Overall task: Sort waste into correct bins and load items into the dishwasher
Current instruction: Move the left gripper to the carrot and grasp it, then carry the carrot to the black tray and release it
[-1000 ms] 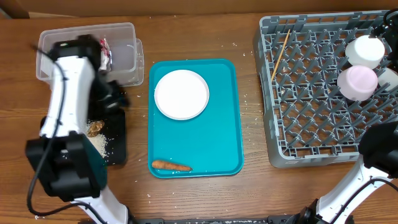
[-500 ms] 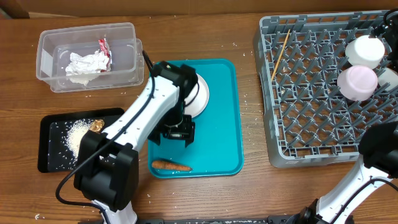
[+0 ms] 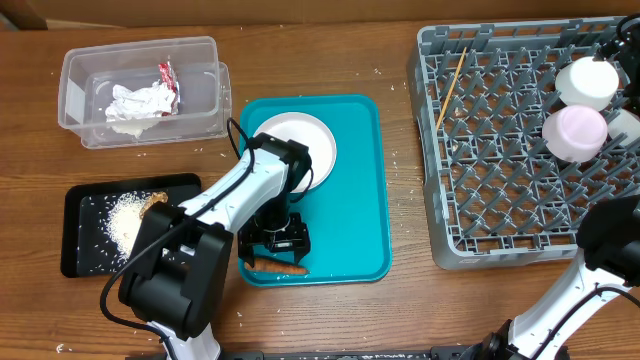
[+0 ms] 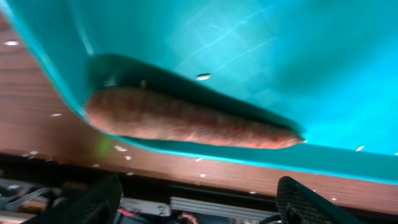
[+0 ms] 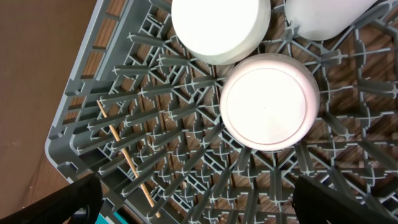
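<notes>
Fingers first: your left fingers (image 3: 277, 243) hang spread apart over the near end of the teal tray (image 3: 360, 200), gripping nothing, with the carrot stick (image 3: 277, 267) lying just beneath them against the tray's near rim. From the left wrist view you can see the carrot stick (image 4: 186, 121) lying lengthwise in the tray's corner, its blunt end to the left and its tip to the right. A dark finger shows at each lower corner of that view, and neither touches the stick. The white plate (image 3: 312, 140) sits at the far end of the teal tray, partly covered by your left arm. On the left of the table, the clear tub (image 3: 70, 90) holds the crumpled napkin (image 3: 130, 103) and the red-and-white wrapper (image 3: 167, 77). The black tray (image 3: 80, 240) nearer you carries the rice grains (image 3: 125, 215) and the brown food piece (image 3: 153, 201) at its far edge. Your right fingers (image 5: 71, 202) are released and wide apart above the grey dish rack (image 3: 500, 200), empty. In that rack the white bowl (image 5: 269, 110) and the pink cup (image 5: 221, 28) sit upside down, side by side in the far right corner. The wooden stick (image 3: 450, 88) lies among the pegs near the far left corner.
</notes>
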Robot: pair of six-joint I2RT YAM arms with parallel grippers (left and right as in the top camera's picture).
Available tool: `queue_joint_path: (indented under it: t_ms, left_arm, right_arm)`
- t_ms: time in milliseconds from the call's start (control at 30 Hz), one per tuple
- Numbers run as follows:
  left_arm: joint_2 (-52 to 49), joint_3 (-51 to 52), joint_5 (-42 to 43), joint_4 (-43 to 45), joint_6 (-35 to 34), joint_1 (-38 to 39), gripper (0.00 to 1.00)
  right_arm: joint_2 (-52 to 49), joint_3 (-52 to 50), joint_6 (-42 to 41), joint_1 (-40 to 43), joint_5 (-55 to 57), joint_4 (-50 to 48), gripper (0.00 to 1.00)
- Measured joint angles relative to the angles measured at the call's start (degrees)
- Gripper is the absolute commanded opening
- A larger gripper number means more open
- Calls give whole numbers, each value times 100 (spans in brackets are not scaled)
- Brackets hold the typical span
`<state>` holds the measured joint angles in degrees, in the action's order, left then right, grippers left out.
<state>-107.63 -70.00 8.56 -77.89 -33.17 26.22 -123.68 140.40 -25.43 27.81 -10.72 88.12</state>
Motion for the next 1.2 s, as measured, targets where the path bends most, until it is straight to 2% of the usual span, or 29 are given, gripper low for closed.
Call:
queue_joint_path:
  t_ms: [300,767,933,1000,1200]
  left_arm:
    - [0,382,212,382,-164,-7,83]
    - [2,769,96,1167,-251,-144,85]
    - [83,782,-116,1956,-37,-170,86]
    - [116,730,-173,2238,68,-173,82]
    - [166,728,-400,2514,181,-188,77]
  right_arm:
    - [0,0,-2,0,2,0,100]
    - [0,0,-2,0,2,2,100]
    - [-2,0,0,0,2,0,100]
    - [0,0,-2,2,4,0,100]
    - [0,0,0,0,2,0,100]
